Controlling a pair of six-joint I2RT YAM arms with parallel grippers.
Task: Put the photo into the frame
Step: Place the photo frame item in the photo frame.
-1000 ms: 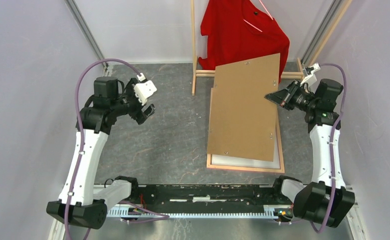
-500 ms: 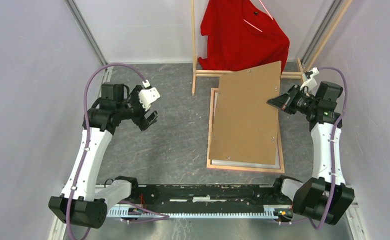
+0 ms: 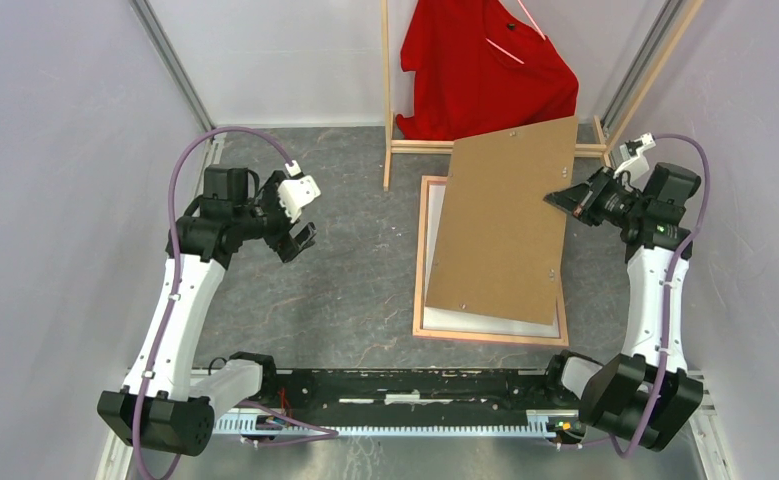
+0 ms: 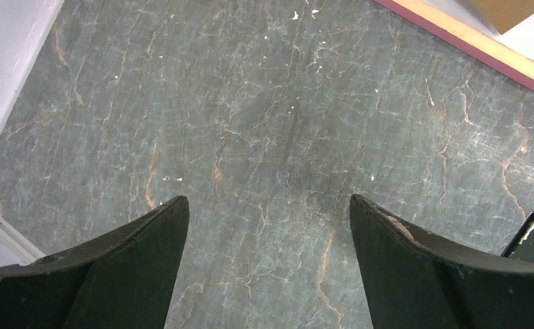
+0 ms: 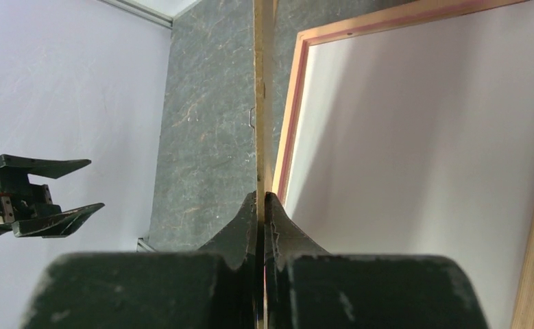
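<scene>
Right now my right hand point(image 3: 557, 198) is clamped on the right edge of the brown backing board point(image 3: 500, 225). From the right wrist view, its fingers point(image 5: 240, 226) pinch tight on that thin edge. The board hangs tilted over the frame point(image 3: 485, 336), which lies flat on the tabletop point(image 3: 345, 270), light wood back up, with a pink outer edge. The photo point(image 3: 480, 322) sits inside the frame, white back up, showing along the left and near sides past the board. I cannot tell whether the board's near end touches it. My left hand point(image 3: 298, 238) hovers well apart, left of the frame over the grey tabletop, fingers spread wide with nothing between them. Behind the frame stands a wooden rack point(image 3: 386, 100) with a red shirt point(image 3: 485, 70).
</scene>
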